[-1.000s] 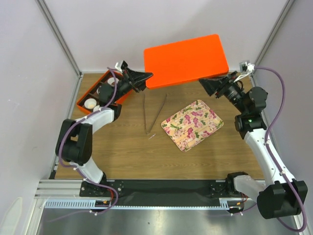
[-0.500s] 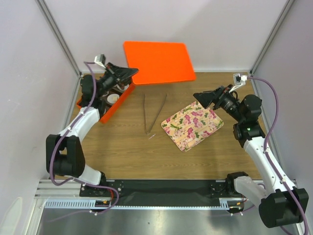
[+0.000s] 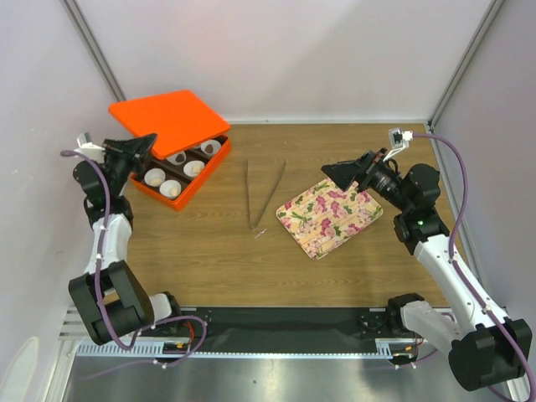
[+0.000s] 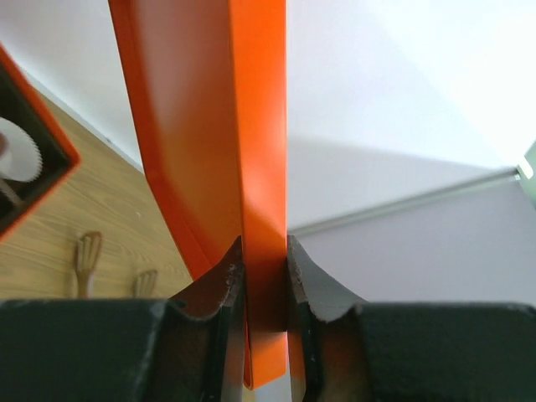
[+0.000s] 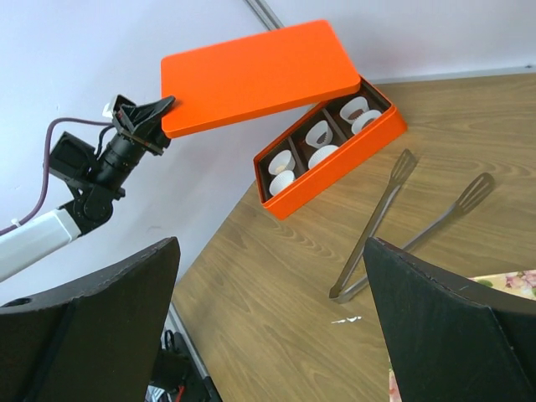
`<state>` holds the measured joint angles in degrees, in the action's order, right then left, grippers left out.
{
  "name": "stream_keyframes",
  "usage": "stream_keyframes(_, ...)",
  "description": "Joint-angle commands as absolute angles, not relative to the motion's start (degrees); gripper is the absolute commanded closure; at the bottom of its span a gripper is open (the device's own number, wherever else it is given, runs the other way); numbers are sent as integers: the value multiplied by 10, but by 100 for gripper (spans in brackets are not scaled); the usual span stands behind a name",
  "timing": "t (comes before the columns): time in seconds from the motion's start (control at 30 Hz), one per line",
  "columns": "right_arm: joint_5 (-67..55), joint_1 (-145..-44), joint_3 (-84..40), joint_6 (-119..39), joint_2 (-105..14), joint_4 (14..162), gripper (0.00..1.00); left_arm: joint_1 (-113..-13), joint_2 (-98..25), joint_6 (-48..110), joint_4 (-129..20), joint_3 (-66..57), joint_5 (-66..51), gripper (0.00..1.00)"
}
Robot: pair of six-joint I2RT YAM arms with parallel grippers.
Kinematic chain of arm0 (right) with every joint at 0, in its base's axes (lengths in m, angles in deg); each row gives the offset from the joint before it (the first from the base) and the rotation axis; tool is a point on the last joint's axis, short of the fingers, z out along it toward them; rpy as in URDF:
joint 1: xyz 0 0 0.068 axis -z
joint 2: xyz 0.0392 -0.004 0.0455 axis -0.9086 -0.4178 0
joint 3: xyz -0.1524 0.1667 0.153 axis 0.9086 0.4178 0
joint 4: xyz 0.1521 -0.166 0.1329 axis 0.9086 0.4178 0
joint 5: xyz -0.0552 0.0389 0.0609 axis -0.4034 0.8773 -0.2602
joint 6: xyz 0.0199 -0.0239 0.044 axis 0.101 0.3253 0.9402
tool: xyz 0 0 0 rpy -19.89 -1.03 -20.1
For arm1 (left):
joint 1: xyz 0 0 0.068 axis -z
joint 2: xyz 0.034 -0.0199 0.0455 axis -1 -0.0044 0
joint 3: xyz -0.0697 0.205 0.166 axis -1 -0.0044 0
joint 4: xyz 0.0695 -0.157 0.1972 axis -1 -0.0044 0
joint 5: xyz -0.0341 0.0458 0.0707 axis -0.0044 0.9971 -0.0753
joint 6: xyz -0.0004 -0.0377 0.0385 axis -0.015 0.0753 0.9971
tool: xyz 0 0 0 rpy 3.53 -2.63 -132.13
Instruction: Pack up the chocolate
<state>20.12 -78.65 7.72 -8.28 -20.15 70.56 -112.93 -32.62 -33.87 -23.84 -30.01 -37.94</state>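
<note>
Left gripper (image 3: 144, 144) is pinching the edge of the orange lid (image 3: 167, 117), which sits tilted over the back-left of the orange box (image 3: 199, 181). Right gripper (image 3: 331, 172) has its jaws spread wide, holding nothing, over the far corner of the floral tray (image 3: 331, 213). The box holds 6 white paper cups (image 5: 322, 155). Can't make out the chocolate in any view. Tongs (image 3: 260, 197) lie between box and tray.

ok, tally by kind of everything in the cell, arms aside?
orange lid: 1
orange box: 1
white paper cups: 6
metal tongs: 1 pair
flowered tray: 1
total: 10
</note>
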Motion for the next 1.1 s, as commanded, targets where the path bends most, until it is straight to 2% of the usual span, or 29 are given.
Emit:
stream_keyframes(0.0, 201, -789, 70, -100, -198, 707, 0, -1147, -308, -325, -169, -322, -355, 99)
stream_keyframes(0.33, 196, -789, 70, -136, -192, 736, 0, -1153, -432, -410, 26, -335, -312, 100)
stream_keyframes(0.57, 196, -788, 76, -141, -214, 722, 0, -1138, -501, -398, 28, -300, -297, 100)
stream_keyframes(0.73, 195, -790, 72, -154, -233, 723, 0, -1130, -576, -470, 142, -289, -292, 100)
stream_keyframes(1.07, 193, -790, 69, -182, -258, 739, 0, -1106, -615, -477, 188, -321, -283, 100)
